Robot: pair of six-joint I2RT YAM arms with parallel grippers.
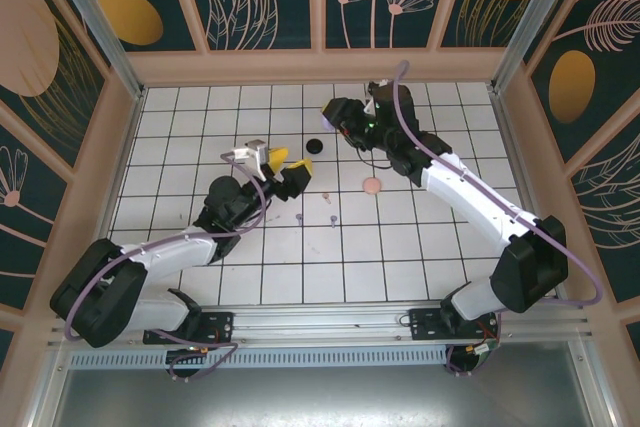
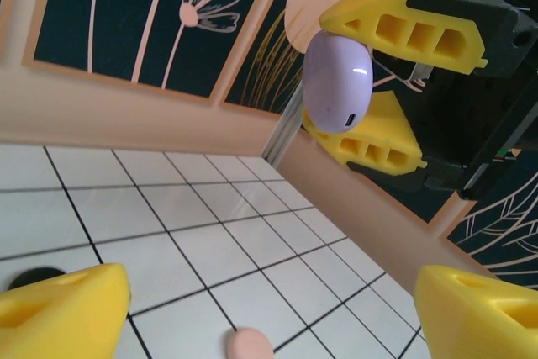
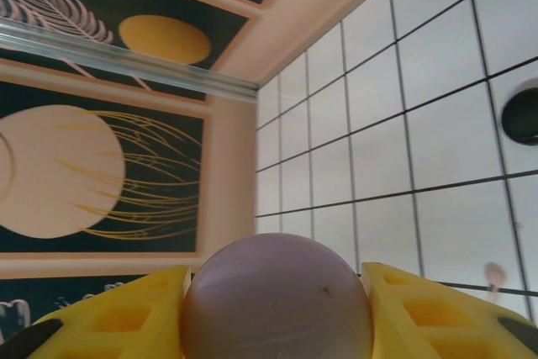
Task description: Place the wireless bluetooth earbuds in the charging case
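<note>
A rounded lilac charging case (image 2: 336, 65) hangs in the air with my right gripper (image 3: 277, 283) shut on it, a yellow finger (image 2: 403, 27) on each side. In the top view the right gripper (image 1: 335, 119) is over the far middle of the table. My left gripper (image 2: 273, 296) stands open with nothing between its fingers, high over the tiles and facing the case. From above, the left gripper (image 1: 272, 160) is left of centre. Tiny earbuds lie on the tiles near the centre: one purple (image 1: 298, 217), one pink (image 1: 333, 219), another (image 1: 326, 197).
A black disc (image 1: 314, 145) lies between the two grippers and a pink disc (image 1: 372, 186) under the right forearm. The pink disc (image 2: 248, 345) sits just ahead of the left fingers. Wooden walls (image 1: 320, 67) ring the white grid table.
</note>
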